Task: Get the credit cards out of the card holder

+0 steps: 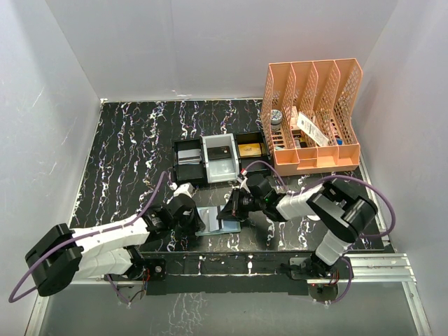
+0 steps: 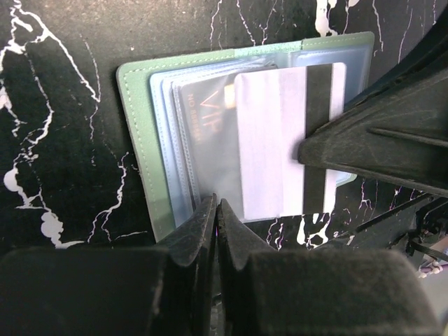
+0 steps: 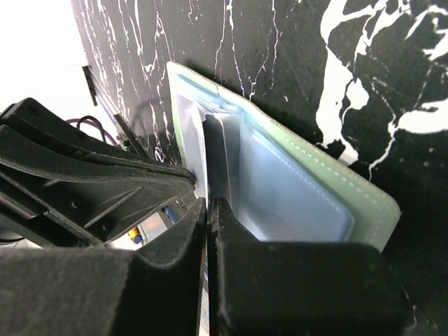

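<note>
Item: card holder [image 1: 218, 218], lying open on table [image 1: 126, 140], front edge. Right gripper [image 3: 210, 206] pinching pale striped credit card [image 2: 269, 140], partly out of its sleeve. Left gripper [image 2: 217, 210] jaws pressed together at holder's edge. Risk: holder drags along if that hold slips; grey VIP card [image 2: 206, 119] rides out too

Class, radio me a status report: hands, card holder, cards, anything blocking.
Left hand shut at card holder edge. Right hand shut on white striped card, over the open holder. Nothing blocking.
</note>
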### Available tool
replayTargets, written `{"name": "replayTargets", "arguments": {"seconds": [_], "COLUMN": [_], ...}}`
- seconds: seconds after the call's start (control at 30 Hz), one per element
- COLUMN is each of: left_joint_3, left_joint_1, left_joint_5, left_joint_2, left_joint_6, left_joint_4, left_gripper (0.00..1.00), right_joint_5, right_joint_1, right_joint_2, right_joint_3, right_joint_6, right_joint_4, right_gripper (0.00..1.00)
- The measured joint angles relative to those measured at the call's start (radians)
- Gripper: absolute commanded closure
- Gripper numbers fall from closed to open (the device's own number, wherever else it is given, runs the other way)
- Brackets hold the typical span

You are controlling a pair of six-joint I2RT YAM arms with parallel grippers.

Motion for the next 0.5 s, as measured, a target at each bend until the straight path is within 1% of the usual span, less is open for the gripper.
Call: {"name": "replayTargets", "arguments": {"seconds": [0.07,0.17,0.3,0.33,0.4,0.5], "left_joint_3": [-0.009,-0.011,-0.01,-0.009,-0.002,0.034], "left_joint_1": [0.0,0.0,0.0,0.0,0.0,0.0], "left_joint_5": [-0.003,-0.023,-0.051,-0.056,-0.063,-0.067], "left_joint_2": [-0.017,-0.043,-0.083,-0.093,-0.114,-0.142], "left_joint_6": [-0.003,-0.004,0.003,0.006,0.017,0.047], "left_joint_4": [-0.006,-0.045,-0.116,-0.131,-0.164,-0.208], "left_gripper": [0.97,0.96,0.9,0.87,0.72,0.61], "right_joint_5": [0.015,0.071,0.148,0.163,0.18,0.184], "right_joint_1": [0.0,0.001,-0.011,-0.013,-0.017,-0.021], "right_joint_2": [-0.03,-0.116,-0.268,-0.312,-0.379,-0.453], "right_joint_3": [0.012,0.04,0.06,0.06,0.061,0.068], "right_joint_6": [-0.032,-0.1,-0.185,-0.206,-0.233,-0.284], "right_joint_4": [-0.062,-0.208,-0.365,-0.393,-0.425,-0.463], "right_gripper": [1.0,1.0,1.0,1.0,1.0,1.0]}}
